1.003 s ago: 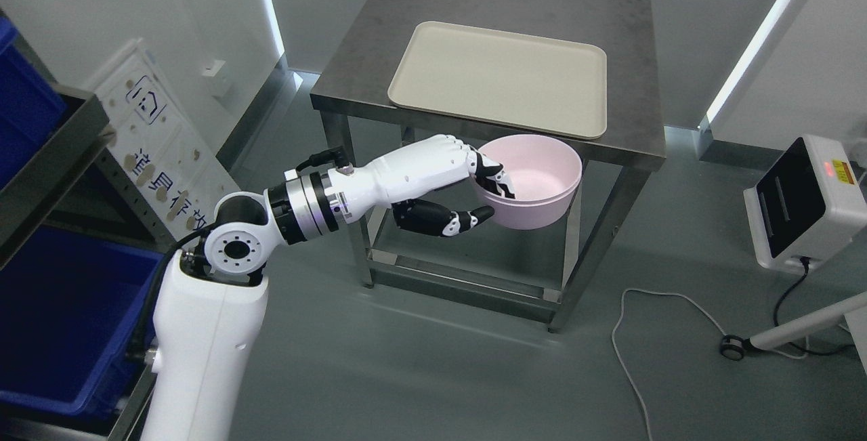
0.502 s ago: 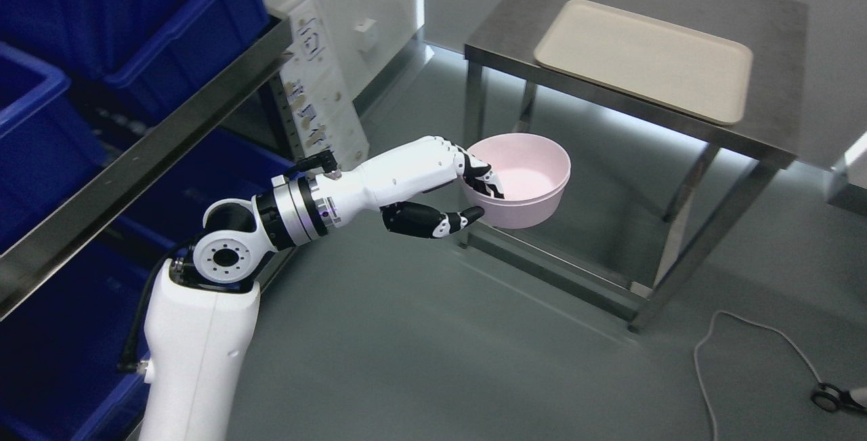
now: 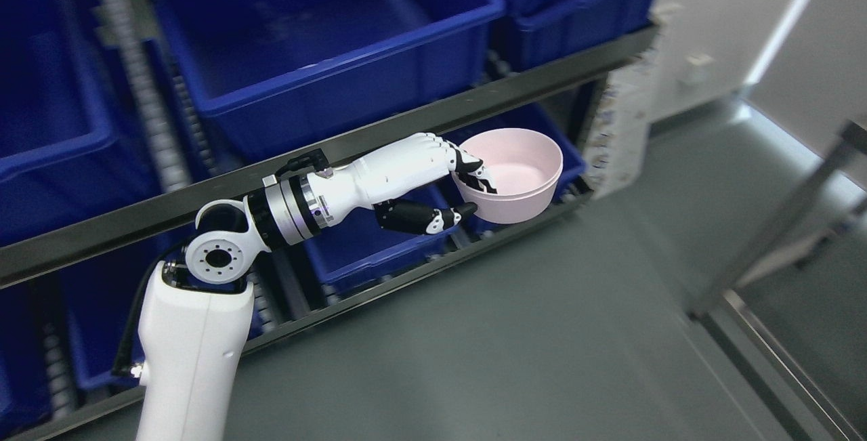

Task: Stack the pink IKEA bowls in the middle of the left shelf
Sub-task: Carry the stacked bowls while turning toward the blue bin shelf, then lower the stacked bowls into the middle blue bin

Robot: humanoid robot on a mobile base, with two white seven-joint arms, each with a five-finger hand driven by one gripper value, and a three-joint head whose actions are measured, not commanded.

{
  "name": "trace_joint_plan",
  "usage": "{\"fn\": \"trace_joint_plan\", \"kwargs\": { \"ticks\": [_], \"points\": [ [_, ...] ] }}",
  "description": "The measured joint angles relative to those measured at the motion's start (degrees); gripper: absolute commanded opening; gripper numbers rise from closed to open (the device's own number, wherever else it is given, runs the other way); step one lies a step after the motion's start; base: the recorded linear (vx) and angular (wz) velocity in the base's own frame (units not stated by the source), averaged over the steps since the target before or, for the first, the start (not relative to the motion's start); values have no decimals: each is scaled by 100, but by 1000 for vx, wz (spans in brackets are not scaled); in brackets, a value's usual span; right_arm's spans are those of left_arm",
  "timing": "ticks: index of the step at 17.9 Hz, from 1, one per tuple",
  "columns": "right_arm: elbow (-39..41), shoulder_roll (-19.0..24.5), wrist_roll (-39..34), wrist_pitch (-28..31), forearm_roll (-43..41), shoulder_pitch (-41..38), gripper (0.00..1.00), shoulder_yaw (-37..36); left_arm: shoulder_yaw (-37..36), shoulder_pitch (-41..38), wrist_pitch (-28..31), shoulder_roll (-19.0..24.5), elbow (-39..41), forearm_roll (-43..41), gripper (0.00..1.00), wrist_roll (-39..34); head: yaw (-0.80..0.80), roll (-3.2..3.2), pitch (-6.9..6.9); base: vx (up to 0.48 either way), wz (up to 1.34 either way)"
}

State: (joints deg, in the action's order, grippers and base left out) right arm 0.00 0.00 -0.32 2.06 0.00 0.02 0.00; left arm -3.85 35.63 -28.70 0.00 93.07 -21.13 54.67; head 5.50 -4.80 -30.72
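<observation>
A pink bowl (image 3: 518,180) hangs in the air in front of the shelf rack, upright and empty. My left hand (image 3: 467,187) is shut on its near rim, fingers inside the bowl and the thumb under its outer wall. The white left arm rises from the lower left of the head view. Behind the bowl runs the dark front rail (image 3: 379,133) of the shelf, with a large empty blue bin (image 3: 318,41) above it. No other pink bowl shows. The right arm is out of view.
More blue bins (image 3: 61,122) fill the rack at left, top right and on the lower level (image 3: 366,244). A white sign panel (image 3: 620,136) leans at the rack's right end. A steel table leg (image 3: 779,231) stands at right on the grey floor.
The whole picture has swung left, from the steel table with its beige tray to the shelf rack. The left hand keeps the same hold on the pink bowl, carried along with the turn.
</observation>
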Motion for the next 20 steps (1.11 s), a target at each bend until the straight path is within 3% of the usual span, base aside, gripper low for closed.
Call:
{"fn": "trace_joint_plan", "kwargs": {
  "ticks": [8,20],
  "points": [
    [0,0,0,0,0,1,100,0,215,710,280,1,17,-21,3,-15,0,0,3,59,1176],
    [0,0,0,0,0,-1,100,0,668,1500,788,472,6,-208,4,17,0,0,4,177,243]
  ]
}}
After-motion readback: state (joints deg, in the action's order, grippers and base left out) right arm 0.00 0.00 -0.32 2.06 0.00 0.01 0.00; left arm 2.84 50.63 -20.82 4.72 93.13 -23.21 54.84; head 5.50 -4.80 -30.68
